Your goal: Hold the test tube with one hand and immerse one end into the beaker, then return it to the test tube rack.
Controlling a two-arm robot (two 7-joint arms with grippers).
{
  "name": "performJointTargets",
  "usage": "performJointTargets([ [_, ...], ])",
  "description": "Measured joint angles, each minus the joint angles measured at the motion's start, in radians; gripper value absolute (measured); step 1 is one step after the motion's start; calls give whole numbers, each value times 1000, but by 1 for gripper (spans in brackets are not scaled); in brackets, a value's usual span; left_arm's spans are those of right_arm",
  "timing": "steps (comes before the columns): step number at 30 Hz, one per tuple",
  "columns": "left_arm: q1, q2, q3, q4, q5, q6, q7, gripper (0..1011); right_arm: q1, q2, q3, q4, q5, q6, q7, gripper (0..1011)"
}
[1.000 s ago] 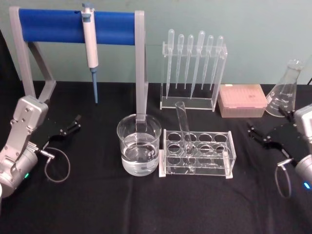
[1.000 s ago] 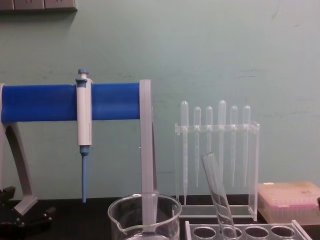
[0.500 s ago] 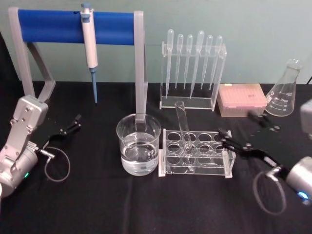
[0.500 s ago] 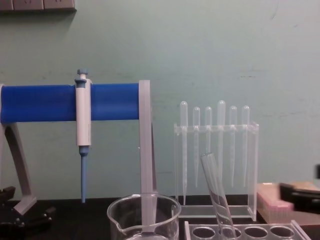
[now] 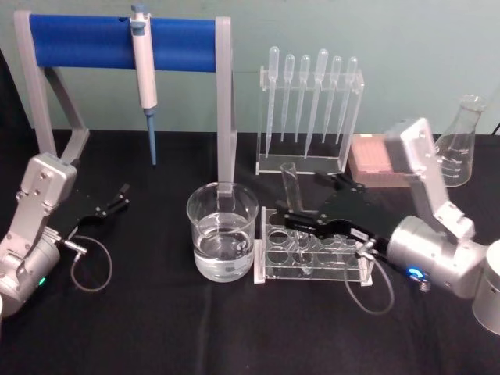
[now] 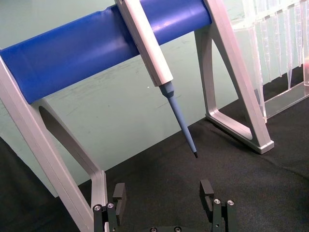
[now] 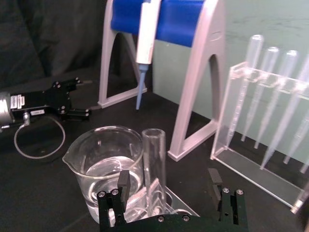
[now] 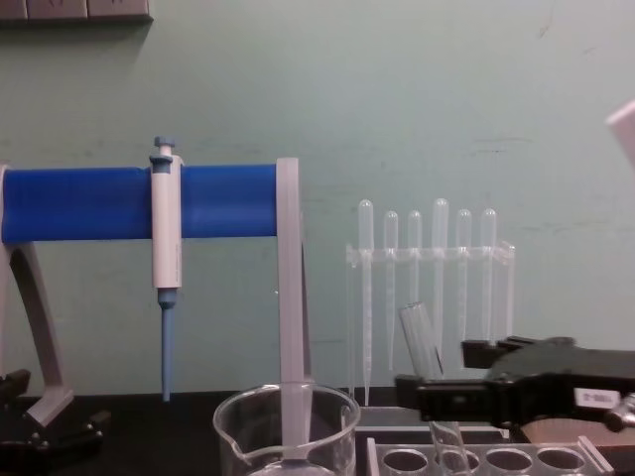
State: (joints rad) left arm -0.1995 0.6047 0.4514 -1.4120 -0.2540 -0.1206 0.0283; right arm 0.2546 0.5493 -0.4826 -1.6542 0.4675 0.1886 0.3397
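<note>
The test tube (image 5: 289,180) is clear glass and leans in the clear rack (image 5: 314,269) just right of the beaker (image 5: 223,231), which holds water. My right gripper (image 5: 297,198) is open, with one black finger on each side of the tube above the rack. In the right wrist view the tube (image 7: 154,159) stands between the fingers (image 7: 124,185), nearer one of them and apart from both, with the beaker (image 7: 103,164) just beyond. The chest view shows the gripper (image 8: 438,370) level with the tube (image 8: 421,342). My left gripper (image 5: 114,201) rests open at the table's left.
A blue-barred stand (image 5: 117,42) holding a pipette (image 5: 144,74) rises behind the beaker. A rack of plastic pipettes (image 5: 310,109), a pink tip box (image 5: 373,156) and a glass flask (image 5: 459,141) stand at the back right. A cable loop (image 5: 91,269) lies near the left arm.
My right arm has swung in from the table's right edge to the rack, and its open fingers now flank the test tube. The left arm has not moved.
</note>
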Motion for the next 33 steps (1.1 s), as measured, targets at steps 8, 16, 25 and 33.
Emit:
performJointTargets([
  [8, 0, 0, 0, 0, 0, 0, 0, 1000, 69, -14, -40, 6, -78, 71, 28, 1002],
  [16, 0, 0, 0, 0, 0, 0, 0, 1000, 94, -15, -42, -1, -113, 105, 52, 890],
  [25, 0, 0, 0, 0, 0, 0, 0, 1000, 101, -45, -33, 23, -123, 122, 76, 633],
  [33, 0, 0, 0, 0, 0, 0, 0, 1000, 98, -60, -23, 35, -134, 125, 84, 392],
])
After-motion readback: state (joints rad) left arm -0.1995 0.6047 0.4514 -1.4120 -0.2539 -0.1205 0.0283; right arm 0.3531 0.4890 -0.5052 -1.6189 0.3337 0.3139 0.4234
